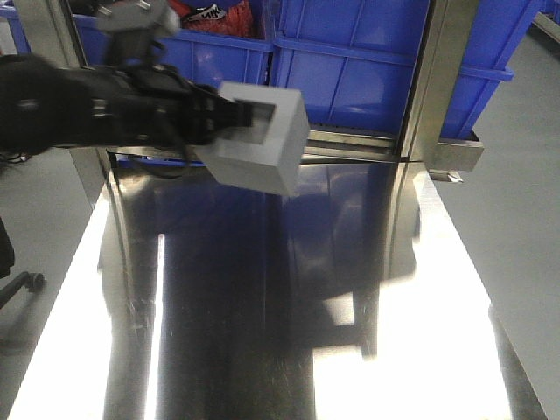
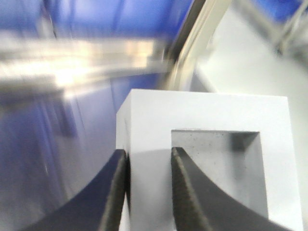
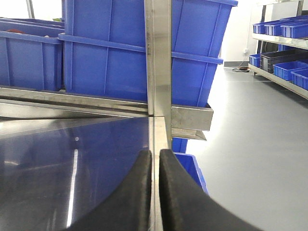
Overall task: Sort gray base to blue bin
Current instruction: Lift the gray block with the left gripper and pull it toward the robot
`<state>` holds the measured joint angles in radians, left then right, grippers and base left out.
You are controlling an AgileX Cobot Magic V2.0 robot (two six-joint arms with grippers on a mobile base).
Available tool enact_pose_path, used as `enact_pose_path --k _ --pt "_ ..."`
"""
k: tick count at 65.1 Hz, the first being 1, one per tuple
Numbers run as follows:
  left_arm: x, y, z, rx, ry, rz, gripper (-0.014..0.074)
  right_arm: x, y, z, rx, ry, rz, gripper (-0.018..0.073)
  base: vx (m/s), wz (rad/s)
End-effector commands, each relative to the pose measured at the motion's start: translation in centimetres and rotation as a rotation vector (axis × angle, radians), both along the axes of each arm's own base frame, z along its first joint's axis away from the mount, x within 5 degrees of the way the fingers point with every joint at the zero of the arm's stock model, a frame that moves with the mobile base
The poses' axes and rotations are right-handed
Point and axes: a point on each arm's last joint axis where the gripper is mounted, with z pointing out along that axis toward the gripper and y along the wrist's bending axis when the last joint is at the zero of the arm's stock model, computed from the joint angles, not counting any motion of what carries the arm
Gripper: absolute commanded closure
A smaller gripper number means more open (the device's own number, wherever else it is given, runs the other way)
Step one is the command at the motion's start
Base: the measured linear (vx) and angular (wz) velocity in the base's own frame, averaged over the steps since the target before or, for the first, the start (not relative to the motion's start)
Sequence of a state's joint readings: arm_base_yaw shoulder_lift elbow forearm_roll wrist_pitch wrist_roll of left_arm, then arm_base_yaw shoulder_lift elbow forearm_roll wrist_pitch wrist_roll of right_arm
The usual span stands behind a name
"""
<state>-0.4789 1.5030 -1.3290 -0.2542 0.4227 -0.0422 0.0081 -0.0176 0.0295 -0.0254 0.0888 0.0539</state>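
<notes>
One wall of the gray base [image 2: 207,115] is pinched by the left pincer [image 2: 149,154] above the worktop's [image 1: 262,315] far edge; right pincer [image 3: 155,156] pressed together.

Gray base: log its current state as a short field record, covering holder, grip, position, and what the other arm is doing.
object: gray base, tilted, recess facing the arm
holder: left gripper, shut on it
grip: fingers pinch one wall, one finger inside the recess
position: in the air above the steel table, in front of the blue bins, not yet in one
other arm: right gripper shut, holding nothing
</notes>
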Motion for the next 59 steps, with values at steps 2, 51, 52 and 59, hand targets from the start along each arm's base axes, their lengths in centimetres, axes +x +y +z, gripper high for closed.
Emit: enact_pose_path --k 2,51,52,59 --pt "-4.6 2.7 5.5 -0.097 -0.265 0.029 0.0592 -0.1 0.0 0.7 -0.012 -0.083 -0.003 0.0564 0.0 0.0" --pt "-23.8 13.1 3.3 -0.183 -0.633 0.054 0.0592 -0.1 0.0 0.7 -0.012 -0.083 -0.003 0.0564 0.0 0.0" --pt "-23.9 13.2 3.3 -0.185 -0.635 0.054 0.0592 -0.1 0.0 0.7 -0.012 -0.083 -0.003 0.0564 0.0 0.0" --pt "-24.4 13.5 3.2 -0.193 -0.649 0.055 0.0592 -0.1 0.0 0.7 -0.012 -0.083 -0.003 0.0564 0.0 0.0"
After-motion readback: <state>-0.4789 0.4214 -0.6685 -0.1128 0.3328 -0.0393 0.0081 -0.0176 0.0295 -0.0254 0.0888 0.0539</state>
